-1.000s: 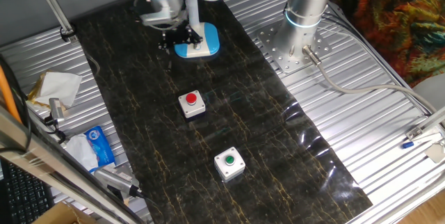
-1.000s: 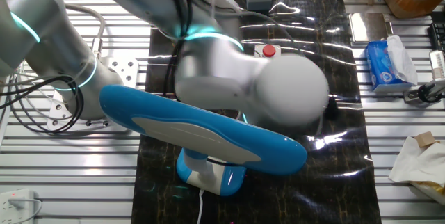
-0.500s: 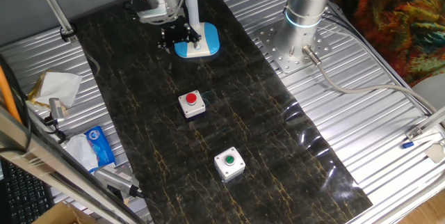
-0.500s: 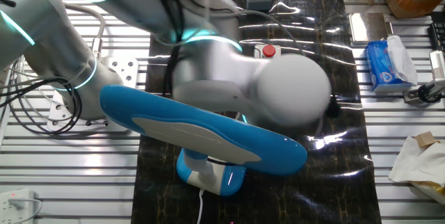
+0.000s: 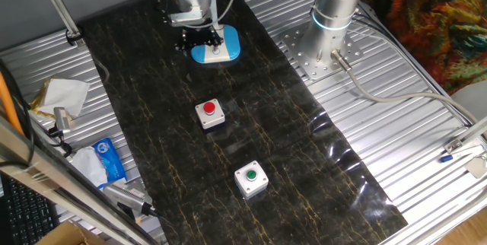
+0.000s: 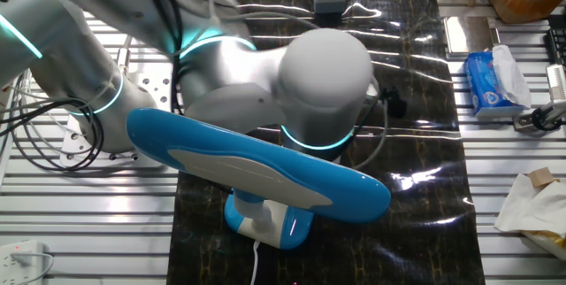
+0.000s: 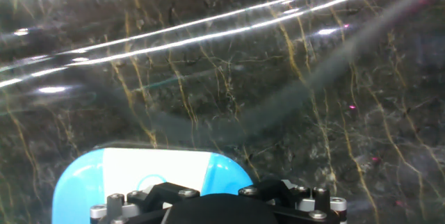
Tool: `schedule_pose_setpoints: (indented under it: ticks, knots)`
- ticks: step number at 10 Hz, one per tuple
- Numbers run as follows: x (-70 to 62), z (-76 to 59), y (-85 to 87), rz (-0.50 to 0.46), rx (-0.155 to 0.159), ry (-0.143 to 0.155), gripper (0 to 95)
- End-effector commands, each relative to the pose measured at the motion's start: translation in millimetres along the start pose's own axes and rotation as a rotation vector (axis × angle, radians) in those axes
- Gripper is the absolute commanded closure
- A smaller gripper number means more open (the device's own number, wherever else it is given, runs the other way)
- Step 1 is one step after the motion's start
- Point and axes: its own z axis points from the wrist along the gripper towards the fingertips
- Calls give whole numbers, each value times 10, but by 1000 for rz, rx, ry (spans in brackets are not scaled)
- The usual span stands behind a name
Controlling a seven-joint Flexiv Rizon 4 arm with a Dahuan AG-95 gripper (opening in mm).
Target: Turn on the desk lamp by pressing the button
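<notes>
Hand view puts the gripper (image 7: 215, 206) directly over the lamp (image 7: 149, 182) base, by the bench's far edge; button hidden underneath, finger state unreadable.

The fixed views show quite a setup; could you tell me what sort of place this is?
Probably a robotics lab test bench: a ribbed metal table with the arm's base bolted on, a dark marbled mat, and two button boxes by the desk lamp.
</notes>
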Motion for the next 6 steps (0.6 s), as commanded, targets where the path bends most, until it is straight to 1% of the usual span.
schedule_pose_setpoints:
  ticks: [1,2,3,4,6]
  knots:
    - [2,3,-8,12,-14,-18,0]
    - [0,-8,-10,16,-21,-24,0]
    - [-2,-34,-17,28,-37,-35,0]
    - [-9,-85,-27,25,-29,-29,0]
    - [-13,-106,-32,27,-31,-35,0]
